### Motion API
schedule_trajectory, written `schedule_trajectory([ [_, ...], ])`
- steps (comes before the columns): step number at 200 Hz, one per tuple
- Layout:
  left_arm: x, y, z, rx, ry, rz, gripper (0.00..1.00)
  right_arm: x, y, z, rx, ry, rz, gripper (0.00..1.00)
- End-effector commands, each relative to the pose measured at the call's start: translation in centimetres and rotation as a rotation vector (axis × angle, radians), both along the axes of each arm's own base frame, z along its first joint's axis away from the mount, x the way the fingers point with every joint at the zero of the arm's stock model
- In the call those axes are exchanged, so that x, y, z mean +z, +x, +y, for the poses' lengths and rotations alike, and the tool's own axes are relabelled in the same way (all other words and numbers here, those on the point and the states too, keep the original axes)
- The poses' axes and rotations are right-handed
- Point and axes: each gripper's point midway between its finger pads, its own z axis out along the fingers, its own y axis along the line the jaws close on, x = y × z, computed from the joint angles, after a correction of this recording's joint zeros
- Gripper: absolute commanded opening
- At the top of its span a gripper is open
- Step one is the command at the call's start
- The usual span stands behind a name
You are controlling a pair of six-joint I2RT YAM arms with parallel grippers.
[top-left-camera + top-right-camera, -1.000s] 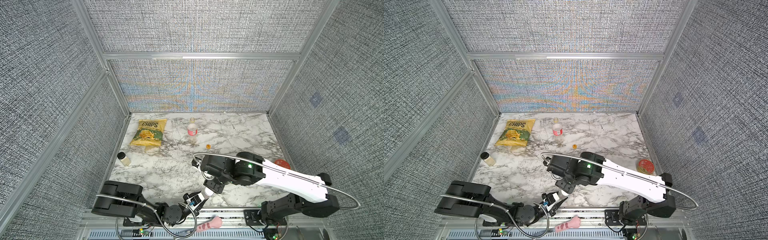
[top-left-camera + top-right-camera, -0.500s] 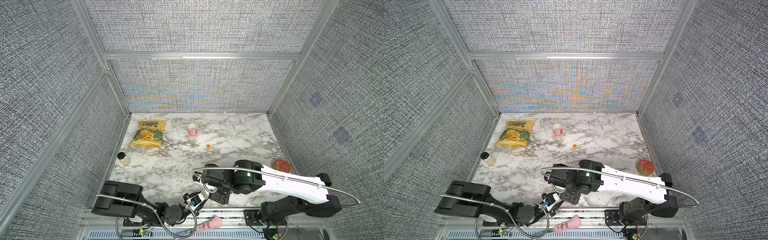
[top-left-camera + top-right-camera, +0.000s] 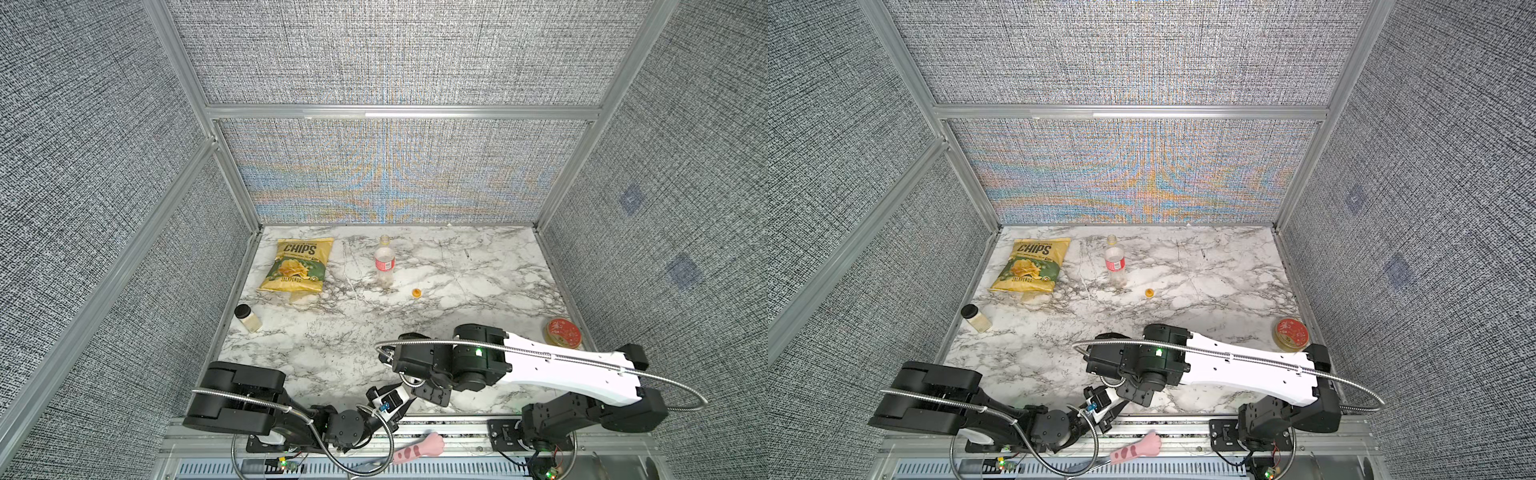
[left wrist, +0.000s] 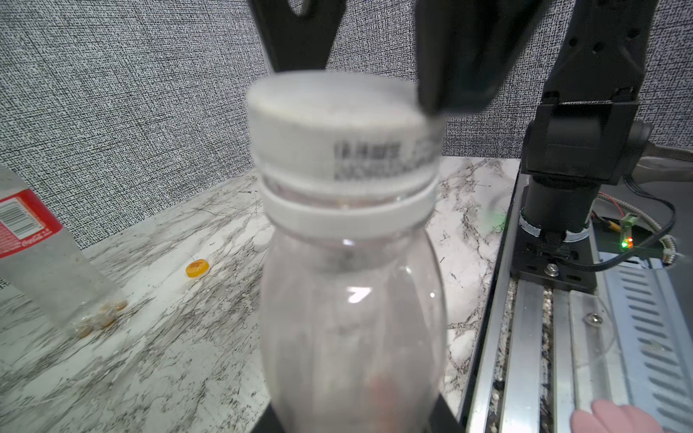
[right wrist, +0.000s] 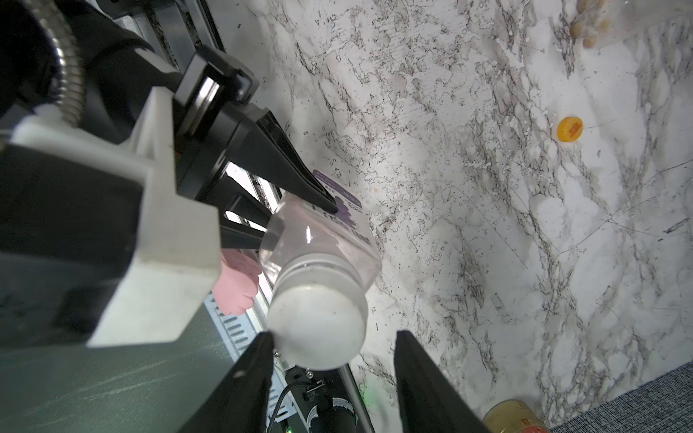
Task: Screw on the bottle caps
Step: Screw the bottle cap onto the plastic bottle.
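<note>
Since a second ago your right gripper (image 5: 333, 337) has dropped to 6 o'clock on the counter (image 3: 457, 266), jaws part open astride the white cap (image 4: 343, 127), not yet gripping. Your left gripper (image 5: 296, 221), clamped shut, holds the pink-tinted bottle (image 4: 352, 318): likely light, thin-walled, slippery; pinch the cap's side wall.

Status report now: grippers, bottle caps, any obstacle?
Left gripper shut on small bottle. Right gripper open astride white cap on it. Orange cap loose, tall bottle uncapped. No obstacle.

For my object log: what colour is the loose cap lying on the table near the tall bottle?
The loose cap is orange-yellow; the right wrist view shows it best.
</note>
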Motion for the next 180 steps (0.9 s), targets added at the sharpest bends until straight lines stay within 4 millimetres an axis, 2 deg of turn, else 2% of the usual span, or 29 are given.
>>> schedule_trajectory([
  [1, 0.82, -0.09, -0.24, -0.004, -0.036, 0.004, 0.33, 0.06, -0.1, 0.53, 0.004, 0.017, 0.004, 0.52],
  [38, 0.84, -0.04, -0.2, -0.001, -0.038, 0.005, 0.32, -0.29, -0.78, 0.81, 0.019, 0.024, 0.038, 0.51],
  [124, 0.83, -0.04, -0.22, -0.001, -0.037, 0.005, 0.32, -0.44, -0.15, 0.49, -0.014, 0.019, 0.0, 0.43],
  [180, 0.85, 0.03, -0.17, 0.003, -0.038, 0.005, 0.32, -0.5, 0.07, 0.51, -0.029, 0.016, -0.011, 0.42],
])
